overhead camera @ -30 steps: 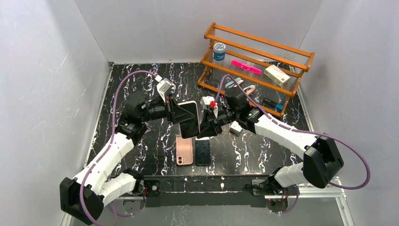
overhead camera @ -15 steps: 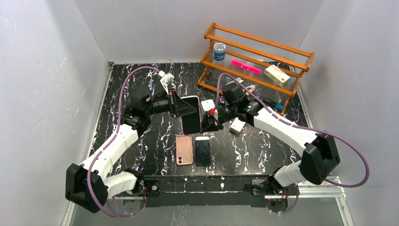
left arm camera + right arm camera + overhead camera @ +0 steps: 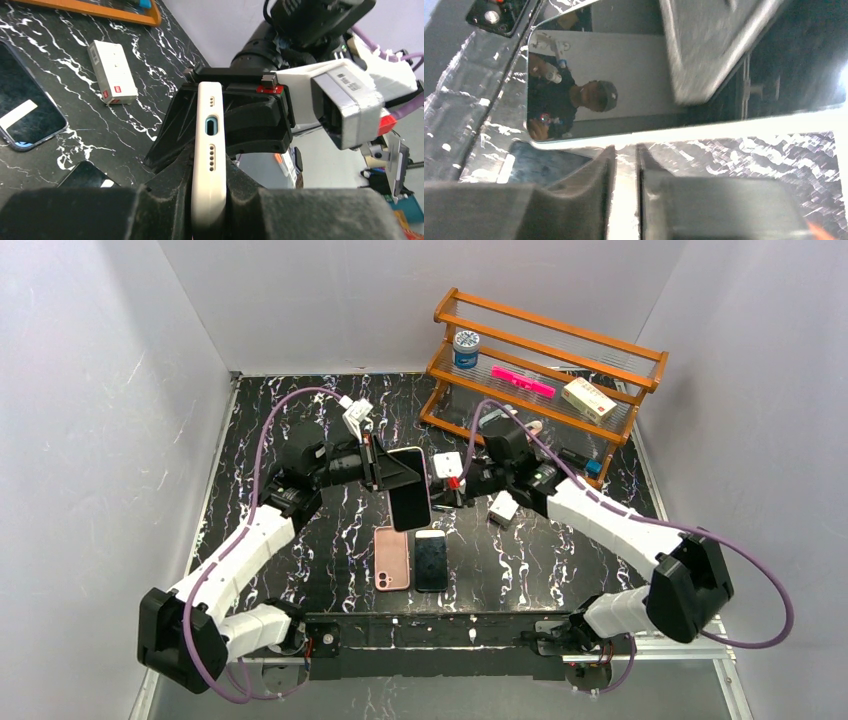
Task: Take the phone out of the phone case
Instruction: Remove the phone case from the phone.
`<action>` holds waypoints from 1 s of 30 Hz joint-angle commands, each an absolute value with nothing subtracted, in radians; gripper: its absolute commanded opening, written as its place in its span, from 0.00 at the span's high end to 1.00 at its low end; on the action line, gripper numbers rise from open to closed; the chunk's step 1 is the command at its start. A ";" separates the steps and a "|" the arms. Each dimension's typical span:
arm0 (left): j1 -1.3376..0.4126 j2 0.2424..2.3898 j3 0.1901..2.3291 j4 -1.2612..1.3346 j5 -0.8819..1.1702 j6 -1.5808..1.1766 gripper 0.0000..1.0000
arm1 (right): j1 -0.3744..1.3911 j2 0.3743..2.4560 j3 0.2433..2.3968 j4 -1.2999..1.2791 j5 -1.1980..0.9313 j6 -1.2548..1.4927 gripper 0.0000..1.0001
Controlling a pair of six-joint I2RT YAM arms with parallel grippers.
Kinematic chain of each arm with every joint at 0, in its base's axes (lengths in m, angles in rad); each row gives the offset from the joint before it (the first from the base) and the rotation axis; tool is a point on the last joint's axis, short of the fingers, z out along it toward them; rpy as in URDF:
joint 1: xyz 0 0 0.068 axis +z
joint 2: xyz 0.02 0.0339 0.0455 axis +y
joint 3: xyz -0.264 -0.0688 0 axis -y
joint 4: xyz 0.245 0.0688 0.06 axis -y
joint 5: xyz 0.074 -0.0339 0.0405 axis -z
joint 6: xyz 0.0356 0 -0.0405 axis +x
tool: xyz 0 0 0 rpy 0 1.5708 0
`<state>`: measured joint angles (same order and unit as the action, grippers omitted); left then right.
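A phone in a cream-white case (image 3: pixel 410 490) is held edge-up above the table's middle. My left gripper (image 3: pixel 385 472) is shut on it. In the left wrist view the case's bottom edge with its charging port (image 3: pixel 210 150) sits clamped in the left gripper (image 3: pixel 210 175). My right gripper (image 3: pixel 440 498) stands at the phone's right edge, jaws almost together. In the right wrist view the phone's glossy screen (image 3: pixel 624 85) lies just beyond the right gripper (image 3: pixel 625 155). A bright strip fills the narrow gap; I cannot tell whether it is the case's rim.
A pink phone (image 3: pixel 392 558) case and a black phone (image 3: pixel 431 560) lie side by side near the front. A small white box (image 3: pixel 503 508) lies right of centre. A wooden rack (image 3: pixel 545 380) with a jar, a pink item and a carton stands back right.
The left gripper has barely moved with the cased phone. The right gripper has shifted toward the back along the phone's right edge.
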<state>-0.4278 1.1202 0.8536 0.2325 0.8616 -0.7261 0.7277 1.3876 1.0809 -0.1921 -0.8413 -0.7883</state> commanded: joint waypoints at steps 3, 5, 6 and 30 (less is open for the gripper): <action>-0.426 1.040 0.877 0.225 0.687 -0.744 1.00 | 0.703 1.228 0.853 0.146 -0.740 -0.472 0.56; -0.426 1.025 0.859 0.240 0.622 -0.780 1.00 | 0.703 1.182 0.769 0.232 -0.690 -0.344 0.47; -0.426 1.017 0.844 0.260 0.591 -0.811 1.00 | 0.704 1.164 0.739 0.284 -0.656 -0.275 0.44; -0.426 0.882 0.535 0.661 0.253 -1.362 1.00 | 0.776 1.259 0.478 1.254 -0.543 0.705 0.37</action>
<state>-0.4274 0.9207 0.5423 0.5419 0.3019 -1.2900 0.7650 1.2465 0.4637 1.0878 -0.5549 0.6247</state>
